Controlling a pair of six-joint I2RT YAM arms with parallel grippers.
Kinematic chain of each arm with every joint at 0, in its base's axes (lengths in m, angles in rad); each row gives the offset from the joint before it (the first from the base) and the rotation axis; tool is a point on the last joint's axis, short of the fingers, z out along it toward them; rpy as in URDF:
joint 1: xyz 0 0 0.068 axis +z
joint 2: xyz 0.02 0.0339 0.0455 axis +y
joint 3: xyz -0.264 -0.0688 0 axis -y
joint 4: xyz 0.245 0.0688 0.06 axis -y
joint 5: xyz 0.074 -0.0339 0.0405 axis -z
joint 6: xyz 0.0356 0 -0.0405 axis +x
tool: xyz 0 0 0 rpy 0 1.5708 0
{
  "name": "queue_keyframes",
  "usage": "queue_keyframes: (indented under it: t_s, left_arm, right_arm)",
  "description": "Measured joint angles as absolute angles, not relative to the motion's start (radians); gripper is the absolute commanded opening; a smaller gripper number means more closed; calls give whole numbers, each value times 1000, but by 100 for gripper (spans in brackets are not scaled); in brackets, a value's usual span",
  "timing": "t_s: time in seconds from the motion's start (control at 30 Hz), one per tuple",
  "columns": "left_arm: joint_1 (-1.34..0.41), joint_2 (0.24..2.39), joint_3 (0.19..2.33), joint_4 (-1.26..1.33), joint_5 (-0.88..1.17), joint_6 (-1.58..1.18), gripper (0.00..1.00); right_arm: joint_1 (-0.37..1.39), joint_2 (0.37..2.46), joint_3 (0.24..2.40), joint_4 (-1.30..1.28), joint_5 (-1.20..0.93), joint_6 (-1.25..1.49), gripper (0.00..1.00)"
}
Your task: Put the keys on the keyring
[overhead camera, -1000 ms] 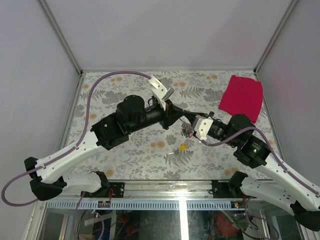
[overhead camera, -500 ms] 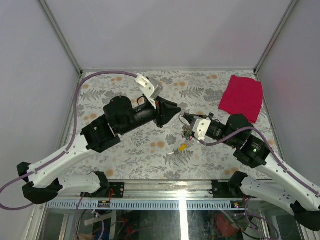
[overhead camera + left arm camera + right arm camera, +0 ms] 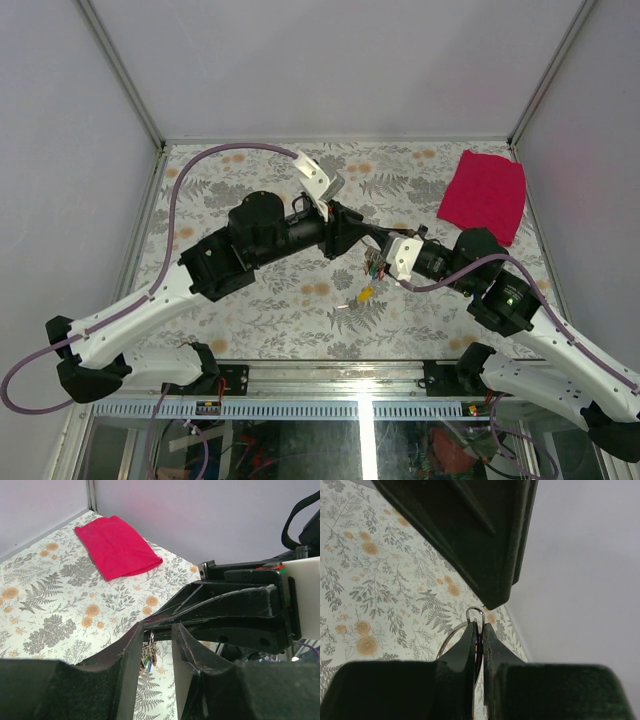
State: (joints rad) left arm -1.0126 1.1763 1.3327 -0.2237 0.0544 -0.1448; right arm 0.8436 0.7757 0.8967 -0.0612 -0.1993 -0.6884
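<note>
Judges the task part done. Finds the right fingers (image 3: 480, 626) pressed shut on the thin wire of the keyring (image 3: 475, 608), held up off the counter (image 3: 270, 300). Notes a small bunch of keys (image 3: 148, 655) hanging from that ring just below the right fingers, coloured heads packed close. Cannot count them or tell every colour. Takes those as already threaded, as far as visible.

Finds the left fingers (image 3: 157, 630) parted by a narrow gap and gripping nothing, with tips set just in front of the right fingers and close above the ring. Cannot tell whether touching.

Records one yellow key (image 3: 366, 294) lying loose on the counter, below the right fingers on their near side, apart from the bunch. Counts this as work left: to be picked up and worked onto the ring. Cannot rule out other loose keys hidden under the arms.

Notes a red cloth (image 3: 483, 193) flat on the counter, well apart from both pairs of fingers, out beyond the right fingers toward the far right corner.

Finds no box, tray or other container in any view, so nothing to report as held inside one.
</note>
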Motion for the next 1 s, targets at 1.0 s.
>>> queue_keyframes:
  t_s: [1.0]
  left_arm:
    - [-1013, 1213, 1326, -235, 63, -140, 0]
  right_arm:
    - [844, 770, 900, -40, -199, -680, 30]
